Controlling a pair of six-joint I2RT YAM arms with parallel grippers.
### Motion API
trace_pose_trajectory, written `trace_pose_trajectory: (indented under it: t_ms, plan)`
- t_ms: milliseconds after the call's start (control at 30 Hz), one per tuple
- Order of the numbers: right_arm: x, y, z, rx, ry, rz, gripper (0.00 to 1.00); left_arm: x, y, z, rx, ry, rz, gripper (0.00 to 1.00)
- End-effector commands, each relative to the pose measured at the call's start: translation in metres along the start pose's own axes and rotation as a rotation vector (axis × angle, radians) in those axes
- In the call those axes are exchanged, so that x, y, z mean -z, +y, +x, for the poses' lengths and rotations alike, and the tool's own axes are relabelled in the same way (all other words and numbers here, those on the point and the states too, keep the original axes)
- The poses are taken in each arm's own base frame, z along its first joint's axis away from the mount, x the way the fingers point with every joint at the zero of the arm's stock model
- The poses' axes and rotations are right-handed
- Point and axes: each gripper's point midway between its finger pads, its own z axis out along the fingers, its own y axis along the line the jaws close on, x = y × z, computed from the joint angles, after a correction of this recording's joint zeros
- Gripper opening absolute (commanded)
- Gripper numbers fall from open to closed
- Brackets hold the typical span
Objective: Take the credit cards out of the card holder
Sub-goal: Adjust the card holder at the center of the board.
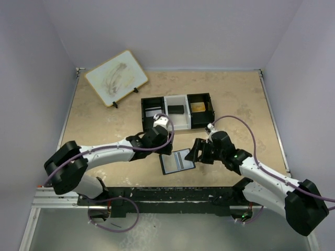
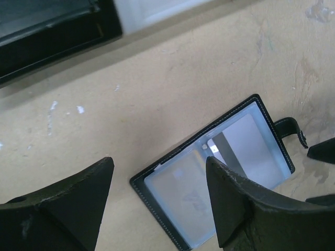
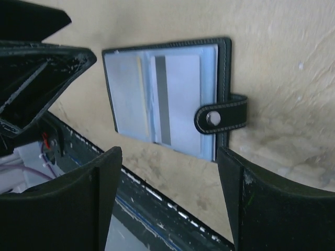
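Observation:
The card holder (image 1: 177, 161) lies open and flat on the table, pale blue-grey inside up, between my two grippers. It also shows in the left wrist view (image 2: 209, 178) and the right wrist view (image 3: 167, 99). A pale credit card with a dark stripe (image 3: 180, 94) sits in one pocket, and another pale card (image 3: 125, 94) in the other. The snap strap (image 3: 213, 119) is folded over one edge. My left gripper (image 1: 166, 150) (image 2: 158, 162) is open and empty above the holder's far corner. My right gripper (image 1: 198, 150) (image 3: 168, 151) is open and empty beside the strap side.
A black-and-white three-compartment tray (image 1: 142, 112) stands just behind the grippers and also shows in the left wrist view (image 2: 52, 36). A small whiteboard on a stand (image 1: 116, 77) is at the back left. The table's front rail (image 3: 157, 209) runs close to the holder.

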Motion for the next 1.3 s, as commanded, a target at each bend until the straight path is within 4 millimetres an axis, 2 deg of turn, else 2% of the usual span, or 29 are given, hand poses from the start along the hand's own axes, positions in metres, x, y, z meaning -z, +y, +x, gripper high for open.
trace_pose_trajectory:
  t_ms: [0,167,300,500,667,833,900,1033,1167,1267]
  plan:
    - [0.003,-0.002,0.032,-0.049,0.110,-0.048,0.76,-0.010,-0.040,-0.023,-0.012,-0.073,0.080,0.69]
    - [0.001,-0.009,0.053,-0.085,0.178,-0.061,0.75,-0.022,-0.046,-0.007,-0.028,-0.033,0.085,0.69]
    - [-0.005,-0.007,0.054,-0.101,0.173,-0.095,0.75,-0.030,-0.040,0.011,-0.041,0.013,0.072,0.69]
    - [-0.021,-0.012,0.036,-0.170,0.113,-0.027,0.76,-0.031,-0.032,0.039,-0.017,0.062,0.062,0.68]
    - [-0.039,-0.014,0.003,-0.167,0.032,0.060,0.78,-0.015,-0.029,0.053,0.070,0.052,0.113,0.65]
    - [-0.059,-0.010,-0.012,-0.080,0.058,0.079,0.78,0.000,-0.026,0.072,0.184,0.038,0.154,0.63]
    - [-0.069,-0.009,-0.022,-0.041,0.049,0.086,0.78,0.005,-0.036,0.081,0.257,0.006,0.203,0.61]
    - [-0.082,-0.001,-0.015,0.009,0.112,0.034,0.75,0.012,-0.059,0.107,0.314,-0.017,0.239,0.61]
    - [-0.086,0.005,-0.014,0.060,0.137,0.010,0.72,0.014,-0.085,0.113,0.326,-0.042,0.243,0.61]
    - [-0.087,0.013,-0.013,0.088,0.148,-0.024,0.72,0.013,-0.097,0.110,0.291,-0.058,0.207,0.61]
